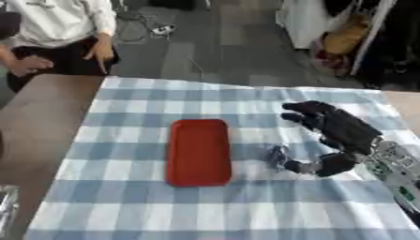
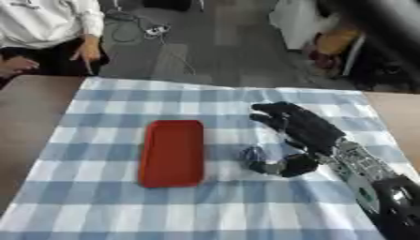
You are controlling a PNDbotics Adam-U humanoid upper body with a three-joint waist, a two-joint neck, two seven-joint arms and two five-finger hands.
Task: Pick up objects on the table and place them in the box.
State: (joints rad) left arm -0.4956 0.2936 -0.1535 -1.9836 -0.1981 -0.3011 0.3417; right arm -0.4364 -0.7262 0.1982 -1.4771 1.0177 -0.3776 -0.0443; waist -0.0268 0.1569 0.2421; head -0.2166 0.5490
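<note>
The right robot hand (image 2: 299,129), black with a silver wrist, came in from the right side and lay low over the blue-and-white checked cloth (image 1: 246,211) that covered the table (image 1: 37,126). Its fingers (image 1: 308,112) were spread and roughly straight, reaching toward the far left, while the thumb (image 2: 275,168) curved toward the near left. Just off the thumb tip lay a small grey-blue object (image 2: 251,153) on the cloth; its shape was too blurred to make out, and whether the thumb touched it could not be told. The robot hand did not close round it.

To the left of that small thing, a little apart from it, sat a flat red rectangular tray with rounded corners (image 1: 198,152), its long side running away from the robot. It rested on the cloth near the middle, and only its red surface showed inside it. The small grey-blue object lay between the tray and the palm, on the cloth and outside the tray.
</note>
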